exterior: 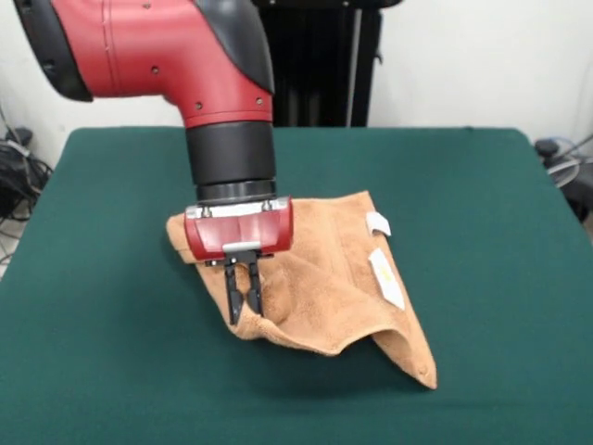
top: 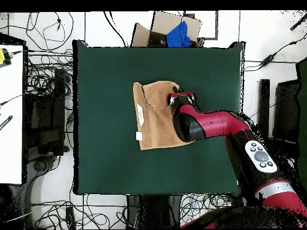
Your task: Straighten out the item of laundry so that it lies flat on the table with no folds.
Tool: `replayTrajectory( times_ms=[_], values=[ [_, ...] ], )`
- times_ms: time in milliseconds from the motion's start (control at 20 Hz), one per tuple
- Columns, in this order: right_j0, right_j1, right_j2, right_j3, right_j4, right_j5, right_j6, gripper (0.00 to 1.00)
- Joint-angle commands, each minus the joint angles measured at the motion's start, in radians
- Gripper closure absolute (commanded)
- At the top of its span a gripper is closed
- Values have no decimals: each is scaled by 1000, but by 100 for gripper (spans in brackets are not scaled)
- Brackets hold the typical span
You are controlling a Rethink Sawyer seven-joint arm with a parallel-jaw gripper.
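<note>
Towel (exterior: 324, 278) lies rumpled at the middle of the table (exterior: 93, 324), a little right of centre in the front view, its near edge lifted into a ridge that runs from lower centre toward a pointed corner at the lower right. Two white tags (exterior: 384, 275) sit on its right side, one small near the top, one longer below it. The arm (exterior: 185, 56) drops in from the upper left of that view, and the gripper (exterior: 245, 295) hangs over the towel's left part with its two dark fingers (exterior: 234, 297) drawn close together, only a thin gap between them, their tips down at the raised fold. Cloth seems to be pinched there, yet I cannot tell for certain whether the tips hold it or merely touch it.

From overhead, the towel (top: 157, 114) shows as an uneven tan patch in the upper middle of the table (top: 102, 156), with the tags (top: 140, 117) along its left edge and a notch at its upper left. The arm (top: 222, 126) reaches in from the lower right and covers the towel's right side, and the fingers show only in part, just beyond the red gripper (top: 181, 99) body. Folds and the raised ridge read plainly in the front view alone. A box with blue cloth (top: 177, 33) sits beyond the table's top edge, and cables (top: 42, 78) crowd the floor at left.
</note>
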Motion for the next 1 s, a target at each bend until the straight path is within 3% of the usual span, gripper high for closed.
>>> replayTrajectory(
  times_ms=[50, 250, 550, 1000],
  values=[
    [-57, 47, 162, -58, -103, 168, -236, 100],
    [-99, 49, 180, -43, -106, 225, -265, 100],
    [-132, -39, 153, 5, -91, 245, -241, 100],
    [-99, -146, 84, 9, -48, 331, -206, 100]
  ],
)
